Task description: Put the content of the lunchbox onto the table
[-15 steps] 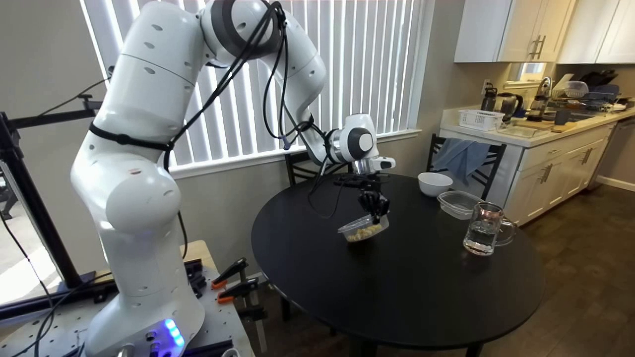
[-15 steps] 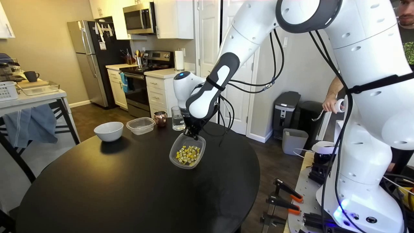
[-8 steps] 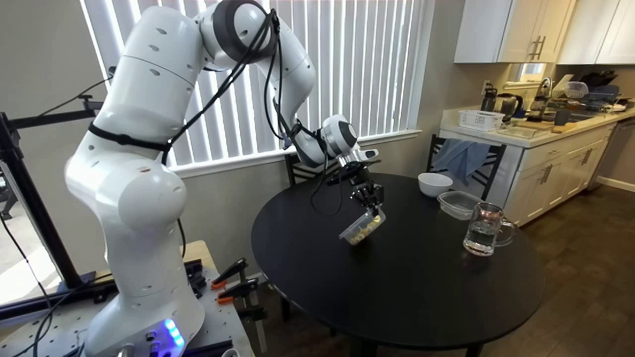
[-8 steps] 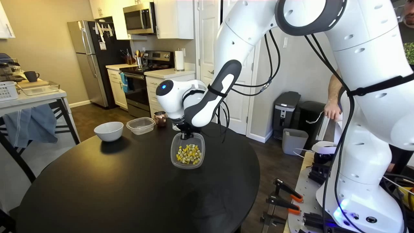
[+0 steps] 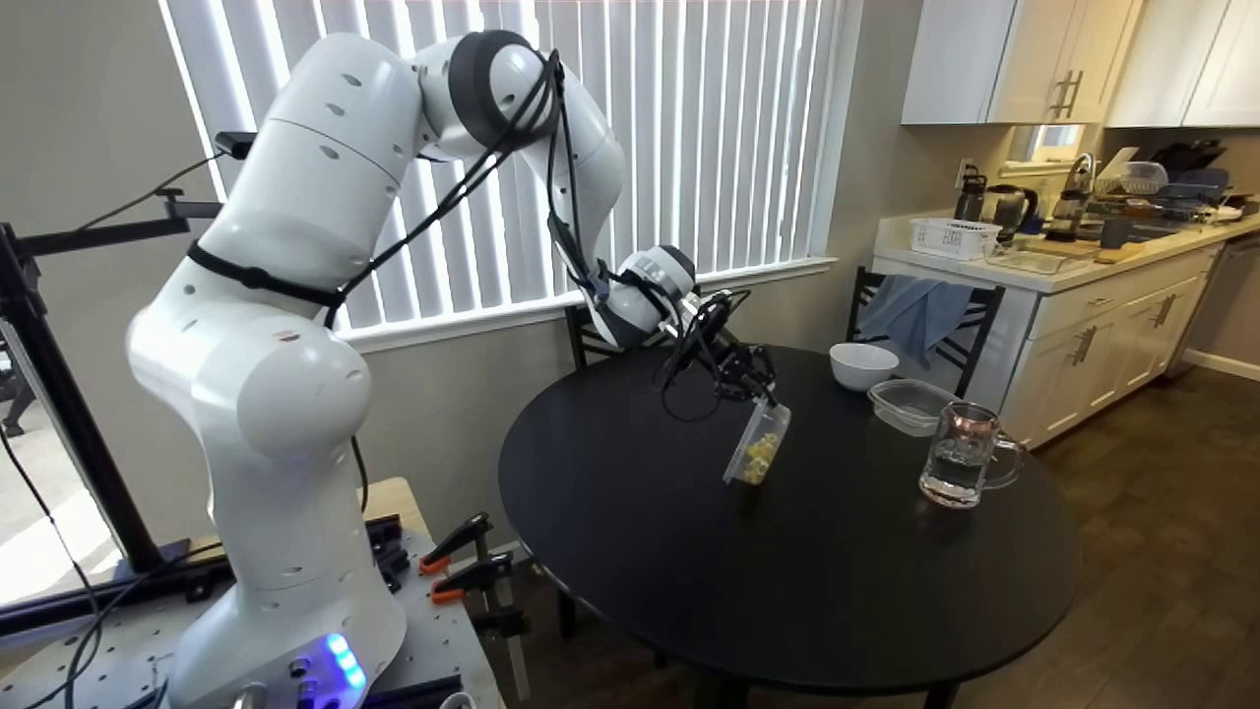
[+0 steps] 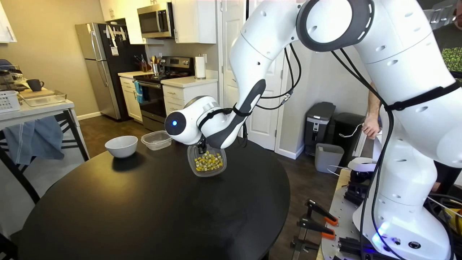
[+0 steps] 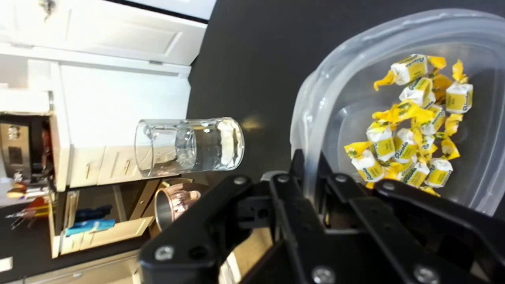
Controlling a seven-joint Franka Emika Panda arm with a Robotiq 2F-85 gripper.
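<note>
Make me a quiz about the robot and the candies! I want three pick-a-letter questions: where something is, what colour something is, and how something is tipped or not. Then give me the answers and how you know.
1. Where are the wrapped Ricola candies?
A) in the white bowl
B) on the black table
C) in the clear plastic container held by the jaws

2. Which colours do the candies mostly show?
A) yellow and white
B) red and blue
C) purple and pink

3. How is that container right now?
A) level
B) steeply tilted
C) let go by the jaws

Answers:
1: C, because the wrist view shows the candies inside its clear walls.
2: A, because the wrist view shows yellow twisted ends and white-and-yellow middles.
3: B, because in both exterior views it slants down from the jaws.
</note>
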